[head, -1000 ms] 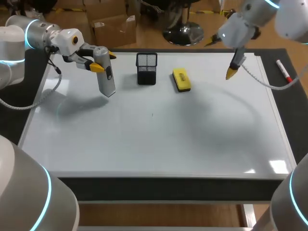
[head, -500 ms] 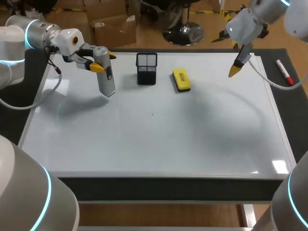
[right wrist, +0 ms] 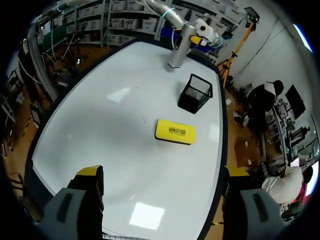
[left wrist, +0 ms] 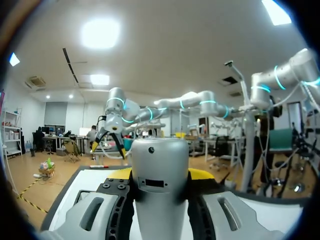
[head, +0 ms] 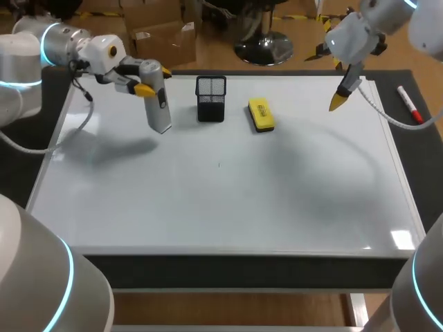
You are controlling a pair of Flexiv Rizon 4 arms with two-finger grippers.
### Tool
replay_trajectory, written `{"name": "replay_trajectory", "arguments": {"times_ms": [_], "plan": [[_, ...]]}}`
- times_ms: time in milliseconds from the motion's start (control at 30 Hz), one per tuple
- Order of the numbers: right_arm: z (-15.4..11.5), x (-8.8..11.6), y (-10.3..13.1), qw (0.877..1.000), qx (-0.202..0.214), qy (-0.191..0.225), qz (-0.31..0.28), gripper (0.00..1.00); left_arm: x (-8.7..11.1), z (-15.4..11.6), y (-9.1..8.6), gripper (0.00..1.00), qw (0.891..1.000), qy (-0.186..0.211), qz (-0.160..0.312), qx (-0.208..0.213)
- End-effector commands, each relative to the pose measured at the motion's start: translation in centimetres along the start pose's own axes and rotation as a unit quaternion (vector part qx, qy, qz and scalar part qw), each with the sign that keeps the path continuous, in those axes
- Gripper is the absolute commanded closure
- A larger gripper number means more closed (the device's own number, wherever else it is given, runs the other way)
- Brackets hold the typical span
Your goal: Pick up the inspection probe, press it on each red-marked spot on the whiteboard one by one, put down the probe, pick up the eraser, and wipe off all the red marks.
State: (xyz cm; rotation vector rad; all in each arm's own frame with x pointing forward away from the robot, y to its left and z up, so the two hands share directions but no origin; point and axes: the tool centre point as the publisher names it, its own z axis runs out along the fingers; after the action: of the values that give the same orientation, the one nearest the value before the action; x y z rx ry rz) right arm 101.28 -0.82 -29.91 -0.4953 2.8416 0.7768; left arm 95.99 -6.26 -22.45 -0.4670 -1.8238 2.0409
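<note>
Probe [head: 158, 104] sits in the left gripper [head: 155, 80], whose 2 fingers are closed on its upper end from both sides. It hangs over the far left part of the whiteboard [head: 228, 207], just beside the cup [head: 210, 98]. Its shadow lies apart from its lower end, so I judge it lifted clear of the board.

The board shows no red spot that I can make out. There is only 1 tiny dark speck [head: 219, 164] near the middle, too small to tell its colour. Left of the eraser [head: 261, 115] stands the cup, and a marker [head: 408, 102] lies off the board's right edge. The right gripper [right wrist: 162, 172] hangs over the far right of the board, spread wide and holding nothing.

I judge the step in hand to be carrying the probe to a pressing spot. To do it well:
- Swing the probe away from the cup before lowering it.
- Bring the lower end straight over the mark.
- Come down along the probe's own length.
- Press lightly. A grip this high lets the body pivot between the fingers if the tip lands aslant or is pushed sideways.
- Leave the right arm where it is, well apart from the path.

The probe's long axis stands near upright, across the line of the fingers. The gripped end is up and the free end points down at the board, leaning a little toward the near side.
</note>
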Motion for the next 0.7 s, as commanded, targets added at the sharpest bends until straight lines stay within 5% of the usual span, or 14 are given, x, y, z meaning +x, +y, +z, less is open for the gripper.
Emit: {"name": "replay_trajectory", "arguments": {"times_ms": [33,400,700], "plan": [[0.0,0.0,0.0,1.0,0.002,0.001,-0.001,0.0,-1.3,1.2,-1.6,1.0,1.0,-0.014,-0.016,-0.013],[0.0,0.0,0.0,1.0,0.002,0.001,-0.001,0.0,-4.5,1.6,-5.5,1.0,0.998,-0.058,-0.039,0.001],[0.0,0.0,0.0,1.0,0.002,0.001,-0.001,0.0,-7.5,3.4,-6.9,1.0,0.997,-0.079,-0.024,0.01]]}}
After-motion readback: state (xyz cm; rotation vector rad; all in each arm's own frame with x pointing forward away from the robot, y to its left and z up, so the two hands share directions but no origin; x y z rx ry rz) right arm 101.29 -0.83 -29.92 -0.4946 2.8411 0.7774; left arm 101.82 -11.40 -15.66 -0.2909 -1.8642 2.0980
